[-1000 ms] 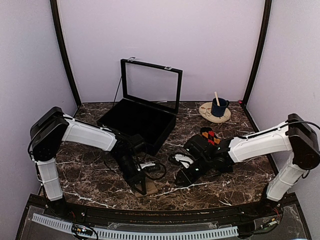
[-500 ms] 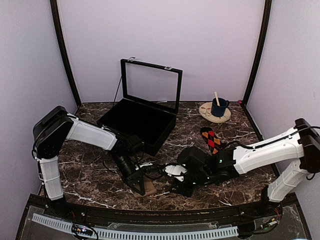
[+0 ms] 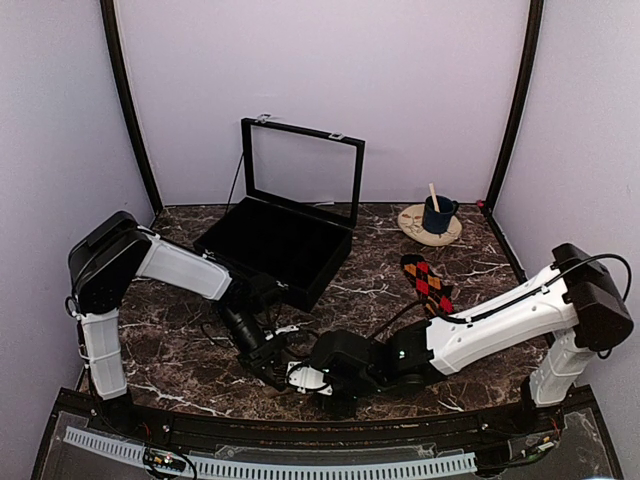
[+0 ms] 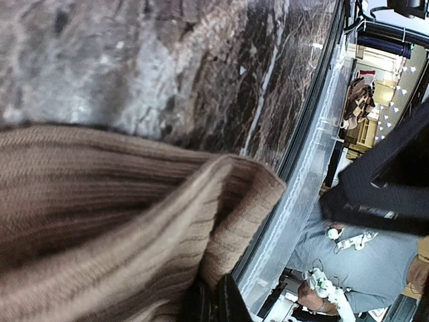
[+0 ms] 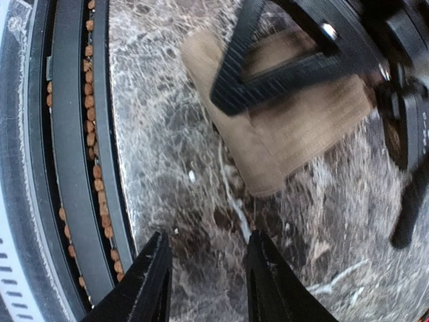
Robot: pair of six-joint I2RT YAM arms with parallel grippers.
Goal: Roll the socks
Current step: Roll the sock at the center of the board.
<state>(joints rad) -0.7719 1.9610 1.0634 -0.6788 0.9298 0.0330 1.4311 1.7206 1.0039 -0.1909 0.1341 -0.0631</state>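
One sock lies tan side out near the table's front edge. My left gripper is shut on a fold of it. In the right wrist view the same tan sock lies flat under the left gripper's black fingers. My right gripper is open just short of the sock, with only marble between its fingers. From above, the left gripper and the right gripper meet at the front centre and hide that sock. The other sock, argyle side up, lies alone at mid-right.
A black box with its glass lid raised stands at the back left. A blue mug with a stick in it sits on a round coaster at the back right. The table's front rail runs close beside the right gripper.
The right arm has swept left along the front of the table up to the left gripper, and its jaws have widened. The left gripper has kept its hold on the tan sock.
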